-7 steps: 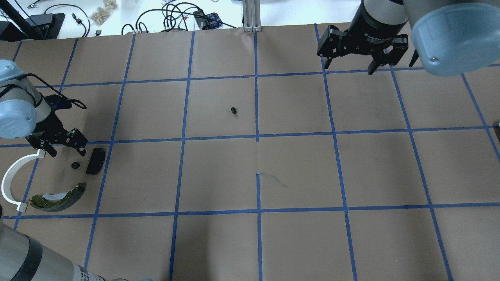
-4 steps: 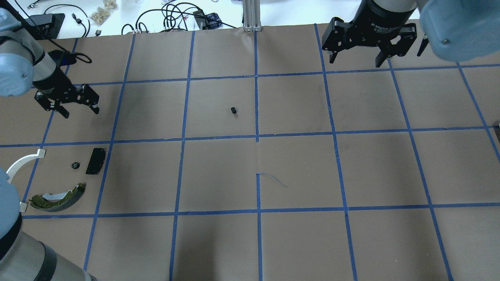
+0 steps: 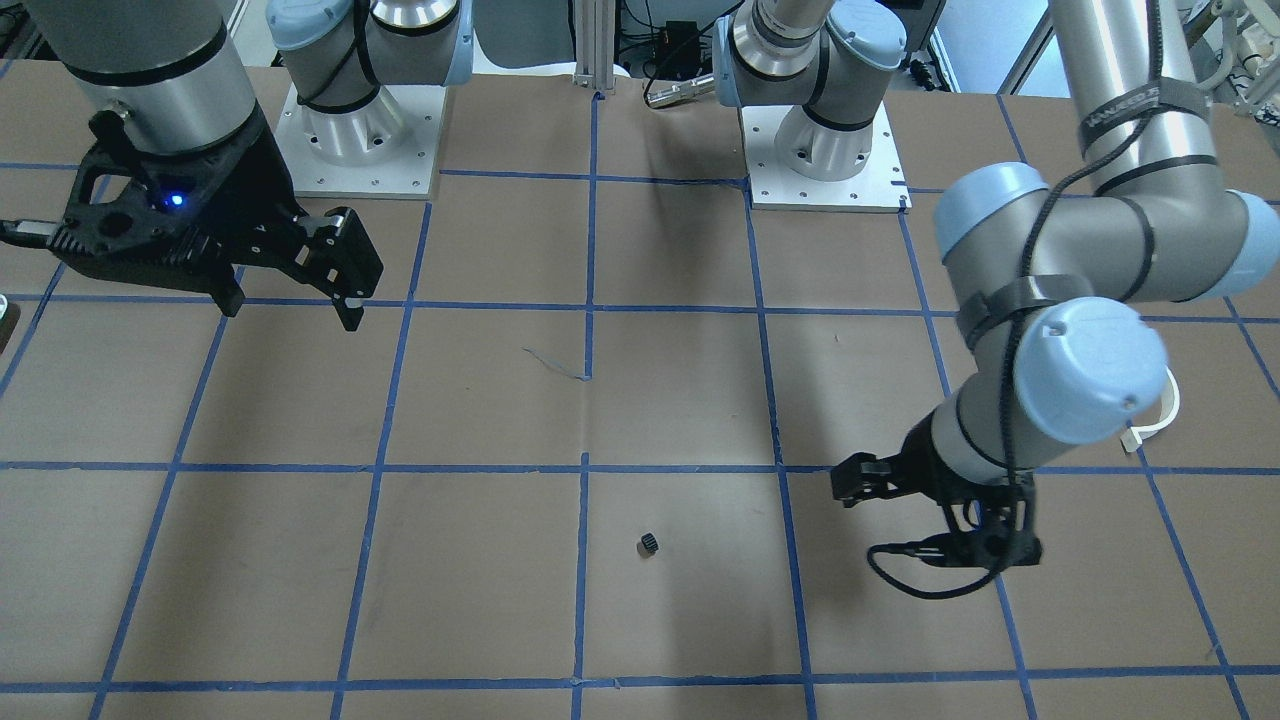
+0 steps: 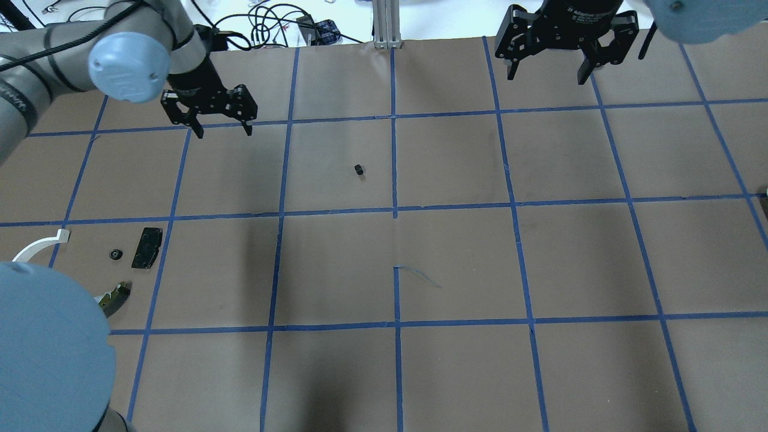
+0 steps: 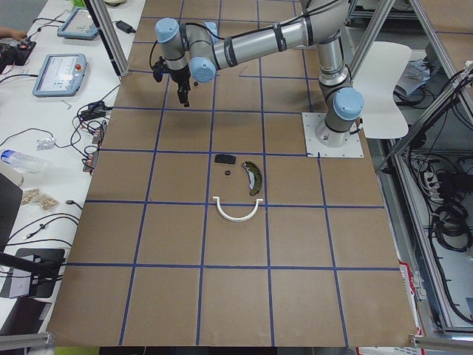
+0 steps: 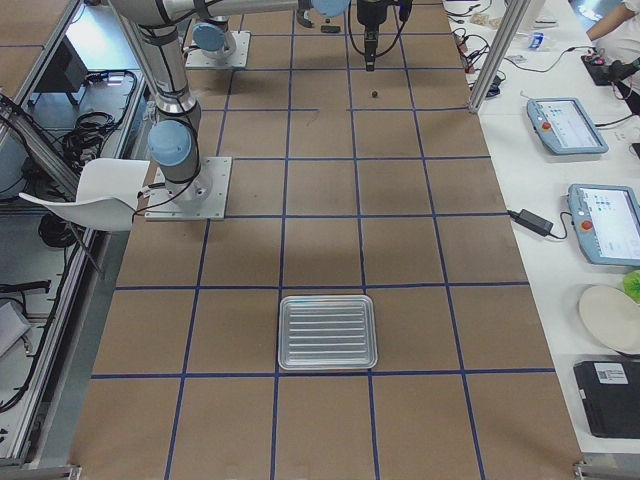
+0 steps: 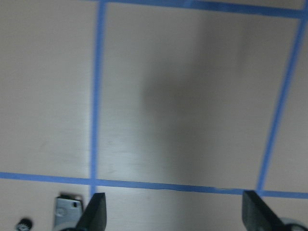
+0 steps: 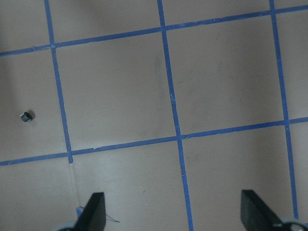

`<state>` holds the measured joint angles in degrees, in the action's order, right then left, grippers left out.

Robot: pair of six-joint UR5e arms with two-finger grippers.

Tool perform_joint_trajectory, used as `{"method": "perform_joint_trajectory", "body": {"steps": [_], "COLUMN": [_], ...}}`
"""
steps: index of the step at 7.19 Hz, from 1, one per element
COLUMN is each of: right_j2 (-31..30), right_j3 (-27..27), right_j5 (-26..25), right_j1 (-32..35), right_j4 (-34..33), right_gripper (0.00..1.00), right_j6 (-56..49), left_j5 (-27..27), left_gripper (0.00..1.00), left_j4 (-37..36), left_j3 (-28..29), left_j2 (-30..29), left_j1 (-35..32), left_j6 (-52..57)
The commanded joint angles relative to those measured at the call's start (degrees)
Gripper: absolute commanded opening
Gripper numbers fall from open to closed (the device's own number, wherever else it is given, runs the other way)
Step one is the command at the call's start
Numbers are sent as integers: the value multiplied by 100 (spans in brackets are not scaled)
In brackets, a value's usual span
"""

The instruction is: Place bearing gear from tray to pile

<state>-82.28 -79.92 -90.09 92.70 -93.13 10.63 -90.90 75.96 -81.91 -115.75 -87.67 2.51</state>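
Note:
A small black bearing gear [image 4: 359, 170] lies alone on the brown paper near the table's middle; it also shows in the front view [image 3: 648, 544] and the right wrist view [image 8: 27, 116]. The pile is at the near left: a white arc [image 4: 39, 248], a black pad [image 4: 147, 247], a small black round part [image 4: 115, 254] and a brake shoe [image 4: 114, 298], half hidden by my left elbow. My left gripper [image 4: 222, 132] is open and empty, to the gear's left and farther back. My right gripper [image 4: 546, 77] is open and empty at the far right.
An empty metal tray [image 6: 327, 332] sits far off on the robot's right side of the table. Blue tape lines grid the paper. Cables and small items lie beyond the far edge [image 4: 264, 24]. My left elbow [image 4: 48, 342] hangs over the near left corner.
My left gripper has moved away from the pile, to the far side and rightward, still open. Its elbow now covers part of the arc and shoe. My right gripper has drifted slightly farther back.

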Motion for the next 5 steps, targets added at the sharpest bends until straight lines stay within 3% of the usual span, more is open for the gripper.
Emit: {"method": "perform_joint_trajectory", "body": {"steps": [1,2,3,5], "right_j2": [63,55,55,63], "right_j3": [-85,-85,-85,-85], "right_j5": [26,26,17,26], "right_j1": [3,3,3,3], "right_j4": [14,6,14,23], "right_gripper": [100,100,100,100], "right_j6": [27,36,36,27], "left_j5": [524,842,828,758], "left_gripper": [100,100,100,100], "left_j4": [-509,-1061,-1266,-1303], "left_j3": [0,-35,-44,-35], "left_j2": [-253,-455,-657,-1000], "left_j1": [-582,-671,-881,-1146], "left_j6": [-215,-859,-1249,-1340]}}
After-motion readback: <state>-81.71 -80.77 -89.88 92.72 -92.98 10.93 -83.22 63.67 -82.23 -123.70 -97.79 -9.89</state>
